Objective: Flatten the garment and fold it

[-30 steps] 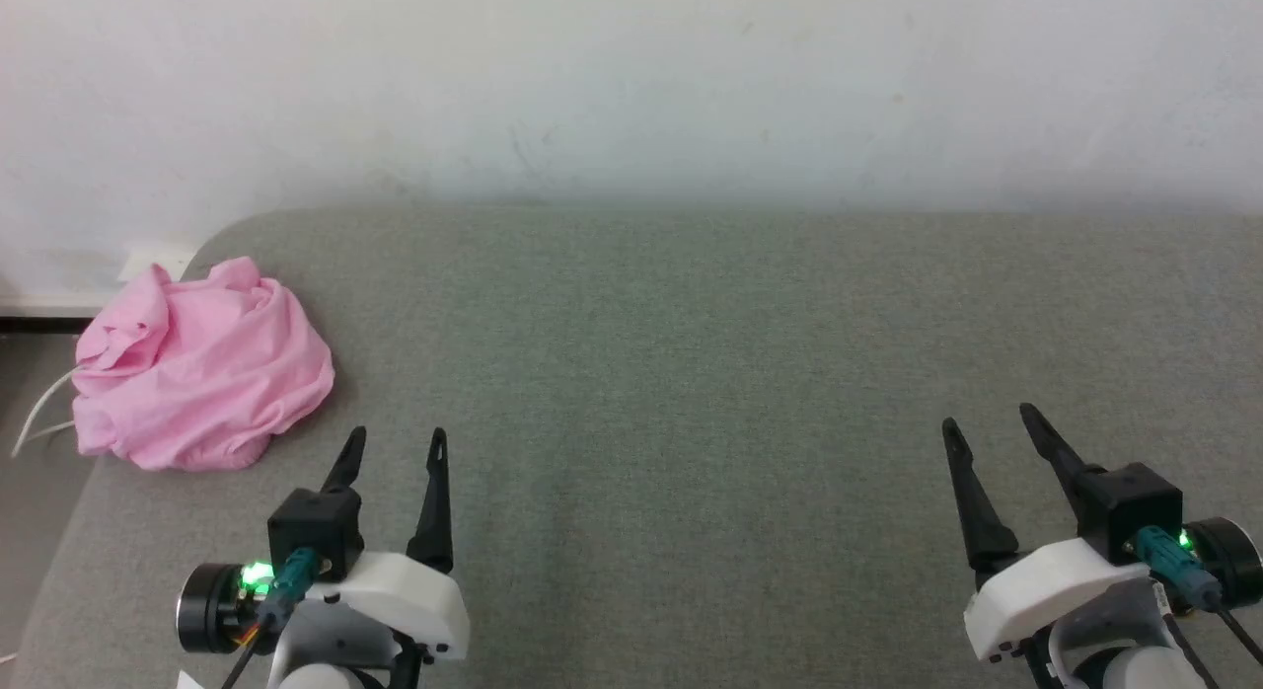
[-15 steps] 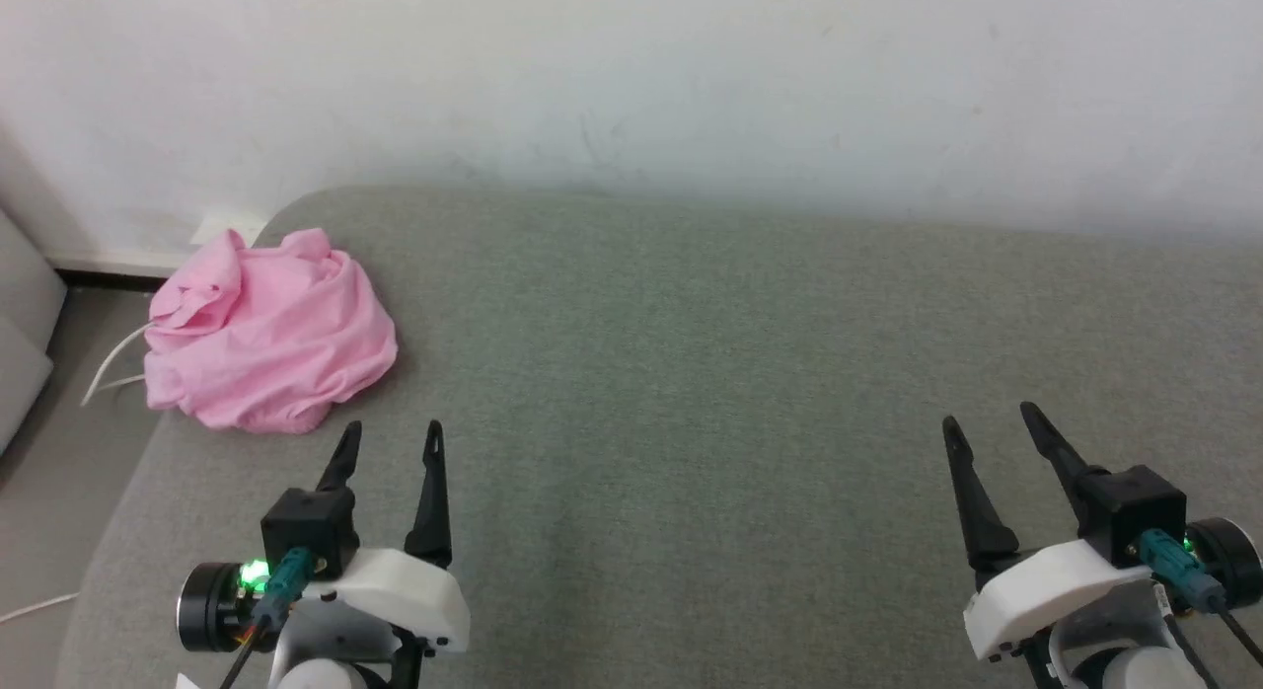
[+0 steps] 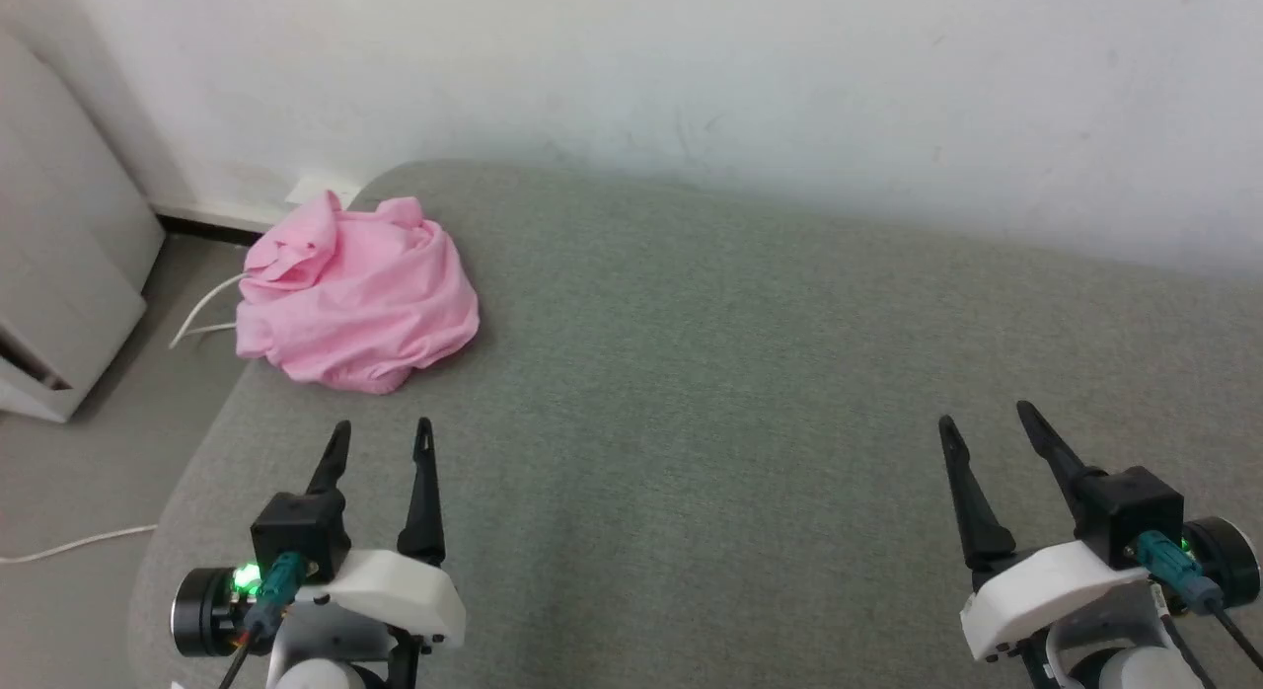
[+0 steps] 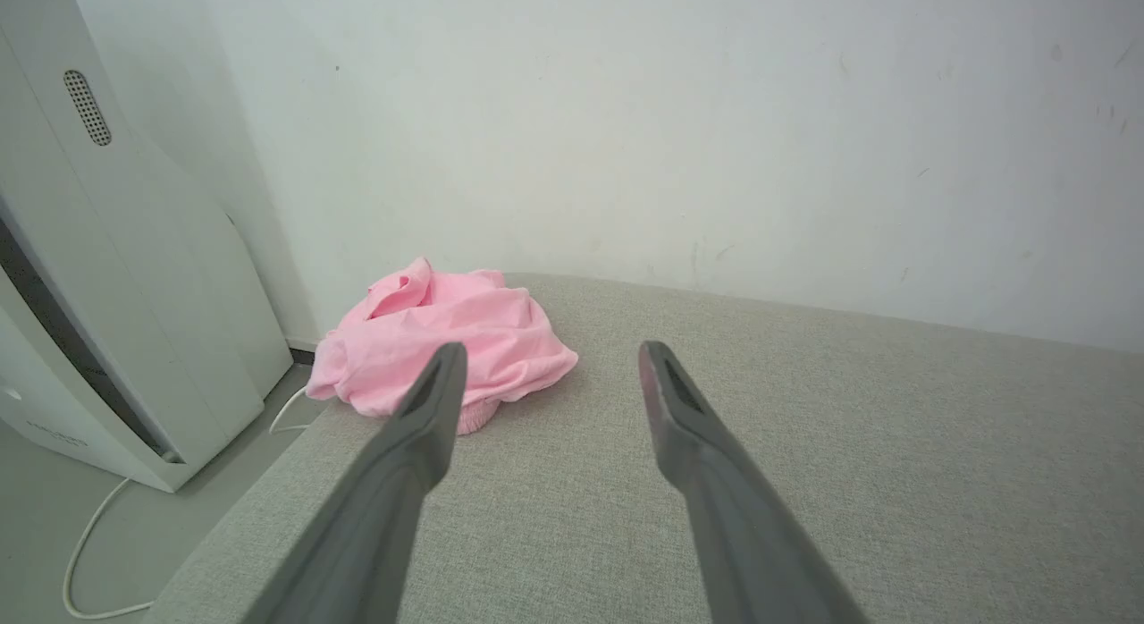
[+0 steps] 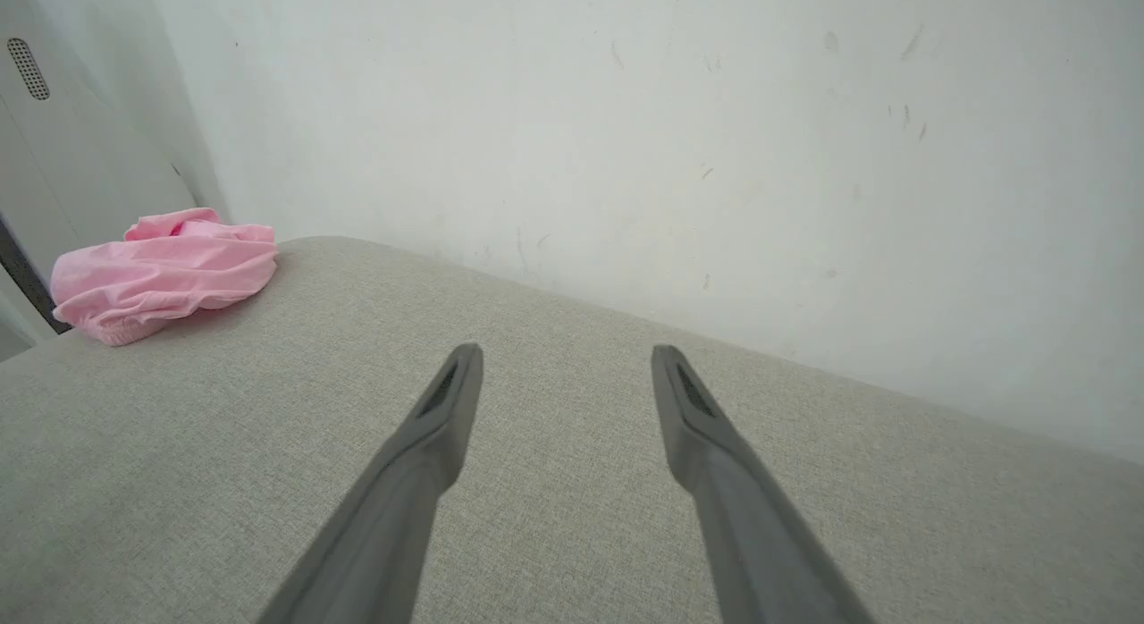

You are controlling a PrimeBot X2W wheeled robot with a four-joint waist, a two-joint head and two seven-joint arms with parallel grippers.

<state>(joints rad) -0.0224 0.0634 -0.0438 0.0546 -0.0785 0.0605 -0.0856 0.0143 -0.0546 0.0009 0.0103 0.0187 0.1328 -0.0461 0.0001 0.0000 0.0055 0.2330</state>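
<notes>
The garment [image 3: 357, 294] is a crumpled light-pink heap at the far left corner of the grey upholstered surface [image 3: 710, 393], close to its rounded edge. It also lies ahead of my left gripper [image 4: 547, 360] and far off to the left of my right gripper [image 5: 565, 360]. In the head view my left gripper [image 3: 383, 434] is open, short of the heap and a little right of it, holding nothing. My right gripper [image 3: 983, 419] is open too, far to the right over bare fabric. The waistband and tag are hidden in the folds.
A white wall [image 3: 691, 77] runs behind the surface. A white appliance [image 3: 59, 274] stands on the floor at the left, with a white cable [image 3: 69, 546] trailing beside the surface's left edge. Bare grey fabric spreads between and beyond the grippers.
The head camera has turned left, so the heap now sits further right and higher in view, and the appliance has come in. Both grippers have moved a little sideways and stay open.
</notes>
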